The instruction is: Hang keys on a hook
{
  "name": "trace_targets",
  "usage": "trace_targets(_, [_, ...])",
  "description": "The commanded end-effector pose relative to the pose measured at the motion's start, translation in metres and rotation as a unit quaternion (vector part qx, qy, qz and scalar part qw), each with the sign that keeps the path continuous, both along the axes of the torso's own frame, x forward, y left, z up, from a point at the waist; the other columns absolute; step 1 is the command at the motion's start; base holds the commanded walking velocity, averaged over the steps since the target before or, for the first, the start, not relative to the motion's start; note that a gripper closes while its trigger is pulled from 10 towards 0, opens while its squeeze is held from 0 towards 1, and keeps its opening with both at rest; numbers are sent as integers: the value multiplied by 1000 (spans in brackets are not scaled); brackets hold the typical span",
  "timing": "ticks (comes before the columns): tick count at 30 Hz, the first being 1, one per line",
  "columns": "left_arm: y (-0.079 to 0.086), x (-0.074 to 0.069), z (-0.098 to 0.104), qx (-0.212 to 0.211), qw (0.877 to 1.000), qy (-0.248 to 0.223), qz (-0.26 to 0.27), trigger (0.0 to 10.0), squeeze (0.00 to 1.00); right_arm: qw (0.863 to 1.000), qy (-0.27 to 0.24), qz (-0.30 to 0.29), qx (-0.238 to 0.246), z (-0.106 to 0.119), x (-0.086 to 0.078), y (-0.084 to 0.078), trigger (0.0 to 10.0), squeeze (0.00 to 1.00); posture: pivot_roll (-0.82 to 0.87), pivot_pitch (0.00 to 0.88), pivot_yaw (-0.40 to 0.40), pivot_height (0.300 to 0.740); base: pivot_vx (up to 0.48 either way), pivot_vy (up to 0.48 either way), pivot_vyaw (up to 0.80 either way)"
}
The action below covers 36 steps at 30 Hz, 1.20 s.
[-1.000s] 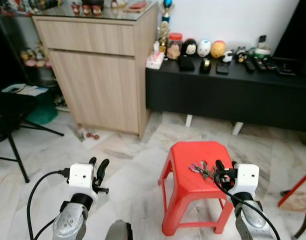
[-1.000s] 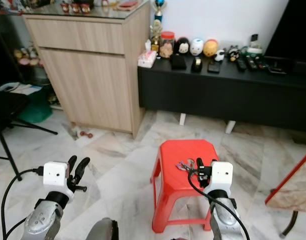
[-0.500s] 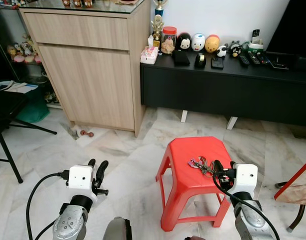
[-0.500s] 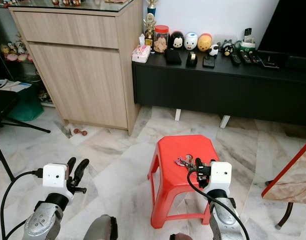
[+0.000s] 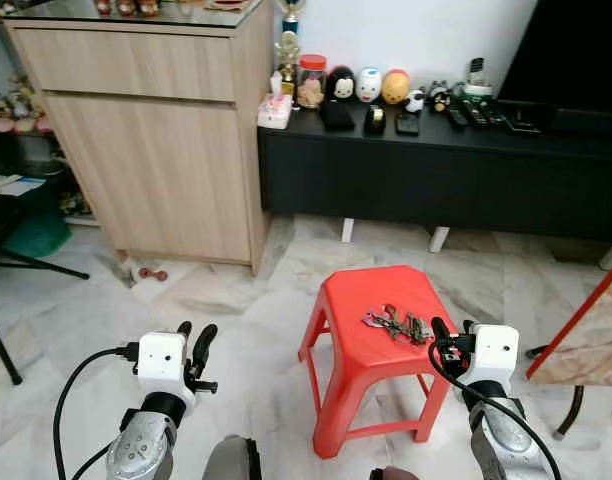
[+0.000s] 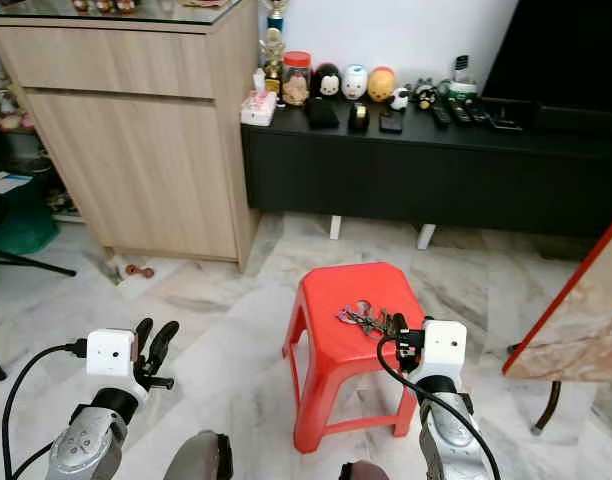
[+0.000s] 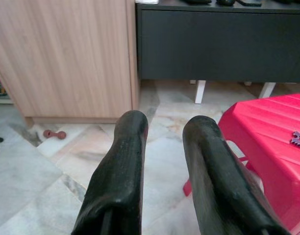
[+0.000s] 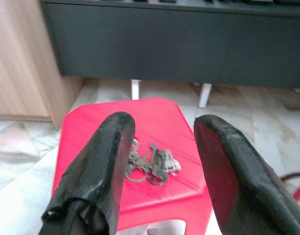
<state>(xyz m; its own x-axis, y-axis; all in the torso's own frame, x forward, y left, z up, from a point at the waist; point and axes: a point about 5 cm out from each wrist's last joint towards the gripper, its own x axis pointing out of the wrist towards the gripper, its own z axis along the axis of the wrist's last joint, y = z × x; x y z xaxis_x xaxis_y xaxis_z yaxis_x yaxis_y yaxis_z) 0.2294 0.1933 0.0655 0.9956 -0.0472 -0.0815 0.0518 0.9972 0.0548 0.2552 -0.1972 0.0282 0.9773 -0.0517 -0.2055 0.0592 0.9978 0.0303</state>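
Marble floor takes up most of the lower frame. Upper left is a tall light-wood cabinet, and next to it, running along the top right, a long black counter with a row of little figurines, a jar and some remotes on it. A big dark screen sits in the upper right corner.

Lower centre-right of the frame is a red plastic stool. The keys are lying flat on its seat, toward the right side, a bunch on a ring.

Right end effector sits at the lower right, just beside the stool's right edge and near the keys but not touching them. In the right wrist view its two black fingers are spread apart, released, with the keys showing in the gap between them.

Left end effector is at the lower left over bare floor, well apart from the stool. Its fingers are also parted and holding nothing, with the stool's edge off to one side in that wrist view.
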Motion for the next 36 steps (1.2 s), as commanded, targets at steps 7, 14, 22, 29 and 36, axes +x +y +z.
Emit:
trace_targets(7, [-2,5,6,-11,1000,-10,-1,10000,0,1000,2,-10,3,-1,-1,-6,10000,0,-27,0,-59,635,414,0,-289])
trace_targets(14, [-2,6,7,-10,1000,-10,-1,10000,0,1000,2,-6,5,0,0,-5,10000,0,-24,0,-60,635,415,0,0])
trace_targets(22, [-1,6,7,-10,1000,-11,2,10000,0,999,-2,43,-11,2,-1,2,10000,0,-30,0,-57,635,414,0,255])
trace_targets(29, [1,7,7,-2,1000,-12,8,10000,0,1000,-2,26,1,1,-1,-2,10000,0,-33,0,-53,635,94,0,343])
trace_targets(36, [1,8,9,-6,1000,-20,10,10000,0,1000,-13,26,3,4,-3,-5,10000,0,-38,0,-49,635,0,0,0])
